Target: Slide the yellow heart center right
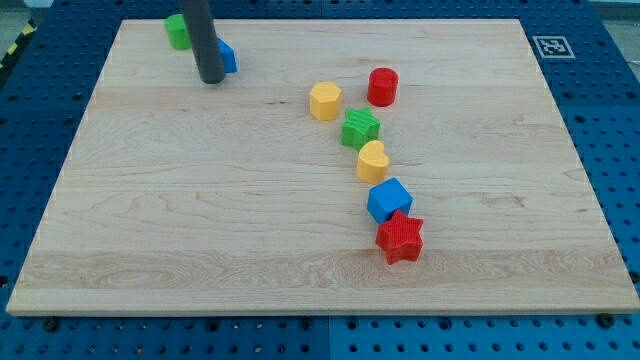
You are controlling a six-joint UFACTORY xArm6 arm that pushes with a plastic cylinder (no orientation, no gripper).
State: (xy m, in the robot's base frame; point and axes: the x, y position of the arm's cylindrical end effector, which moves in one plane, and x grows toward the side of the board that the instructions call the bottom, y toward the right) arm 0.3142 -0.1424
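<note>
The yellow heart (372,160) lies a little right of the board's middle, just below the green star (360,127) and above the blue cube (389,199). My tip (211,79) rests on the board at the view's upper left, far left of the heart. The rod stands against a blue block (229,57), which it partly hides, with a green block (178,31) just to its upper left.
A yellow hexagon (325,101) and a red cylinder (382,86) lie above the green star. A red star (401,237) touches the blue cube's lower edge. The wooden board (150,220) sits on a blue pegboard; a marker tag (553,45) is at its top right corner.
</note>
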